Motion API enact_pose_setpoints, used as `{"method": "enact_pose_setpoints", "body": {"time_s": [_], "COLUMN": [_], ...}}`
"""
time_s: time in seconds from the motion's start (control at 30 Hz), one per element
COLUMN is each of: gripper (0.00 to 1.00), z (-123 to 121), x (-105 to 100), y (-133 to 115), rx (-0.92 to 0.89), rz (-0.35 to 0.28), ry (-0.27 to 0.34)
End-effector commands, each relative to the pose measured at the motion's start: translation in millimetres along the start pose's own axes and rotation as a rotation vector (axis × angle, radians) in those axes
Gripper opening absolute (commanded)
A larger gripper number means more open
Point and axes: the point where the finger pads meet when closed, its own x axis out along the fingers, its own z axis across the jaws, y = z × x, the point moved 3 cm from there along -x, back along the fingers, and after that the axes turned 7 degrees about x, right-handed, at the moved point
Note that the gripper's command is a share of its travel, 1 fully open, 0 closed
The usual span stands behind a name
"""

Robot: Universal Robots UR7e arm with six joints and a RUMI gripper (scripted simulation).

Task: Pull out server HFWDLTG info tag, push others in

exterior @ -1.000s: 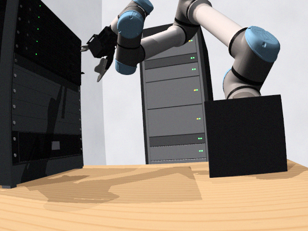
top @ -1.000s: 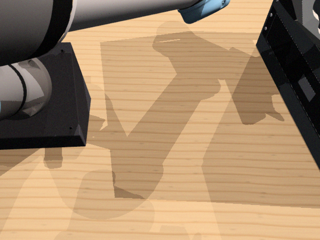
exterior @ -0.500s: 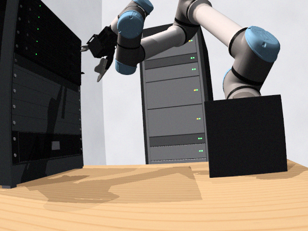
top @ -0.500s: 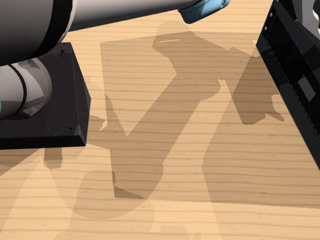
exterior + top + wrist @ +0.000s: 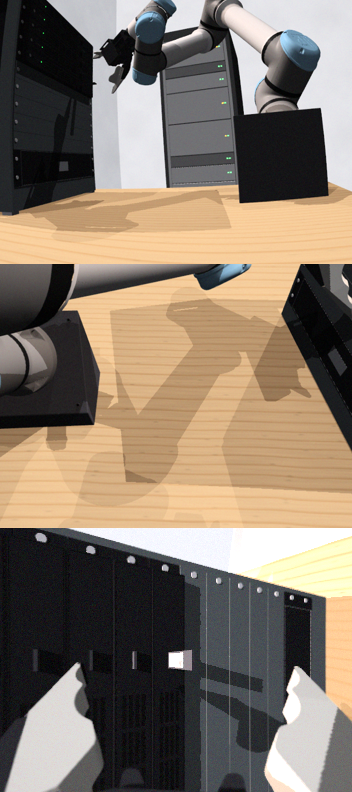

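The black server rack stands at the left of the exterior view and at the right edge of the top view. In the wrist view the rack appears turned on its side. One pale information tag sticks out from a server front; it also shows as a small nub. Three tags to its left, such as the nearest one, sit flush. My gripper is open and empty. It hovers just in front of the upper servers, and the fingers are apart from the protruding tag.
A grey server cabinet stands at the back. The arm's black base block sits on the wooden table and also shows in the top view. The lowest server carries a grey tag.
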Motion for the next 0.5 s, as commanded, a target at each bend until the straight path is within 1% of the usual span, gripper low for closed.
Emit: {"method": "enact_pose_setpoints", "body": {"time_s": [0.0, 0.47], "gripper": [1.0, 1.0], "z": [-0.7, -0.8], "x": [-6.1, -25.0], "y": [2.4, 12.7], "rx": [-0.001, 0.0], "rz": [-0.002, -0.002], "ry": [0.002, 0.002]}}
